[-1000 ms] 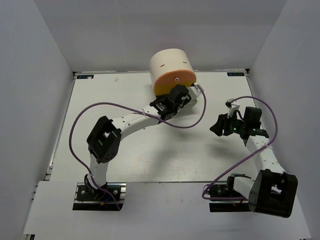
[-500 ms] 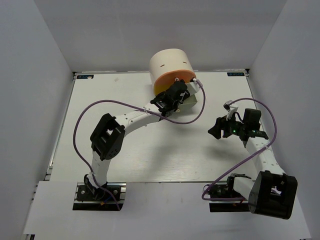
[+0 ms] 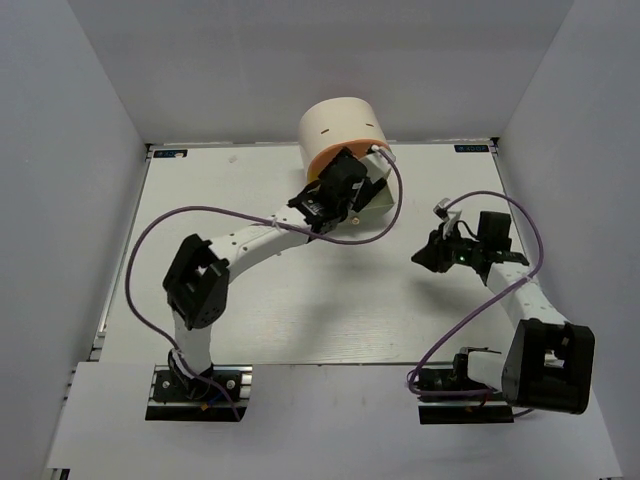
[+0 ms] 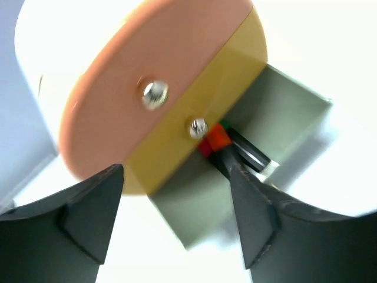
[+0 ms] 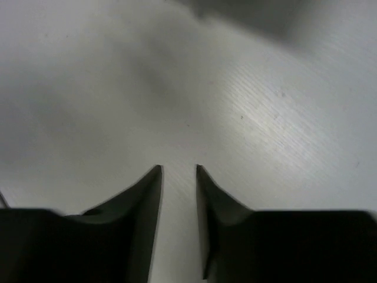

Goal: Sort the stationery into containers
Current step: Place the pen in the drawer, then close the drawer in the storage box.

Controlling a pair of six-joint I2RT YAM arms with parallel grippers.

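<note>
The containers are drawers of a cream half-cylinder unit (image 3: 340, 128). The left wrist view shows the peach-orange front (image 4: 112, 88) and the yellow front (image 4: 177, 147) swung in, each with a round knob. The pale grey drawer (image 4: 283, 112) stands out to the side. Inside it lie stationery: an orange cap (image 4: 219, 137), a black highlighter (image 4: 250, 154) and a red bit (image 4: 205, 147). My left gripper (image 4: 175, 177) (image 3: 348, 172) is open right in front of the drawers, holding nothing. My right gripper (image 5: 178, 170) (image 3: 420, 258) hovers over bare table, its jaws a narrow gap apart and empty.
The white table (image 3: 250, 300) is walled on three sides by grey panels. A purple cable (image 3: 200, 212) loops from the left arm across the table's middle, and another (image 3: 500, 200) arcs over the right arm. No loose items show on the tabletop.
My left gripper has opened wide and edged up toward the unit's drawer fronts. The right gripper's jaws have narrowed, and it has drifted slightly left.
</note>
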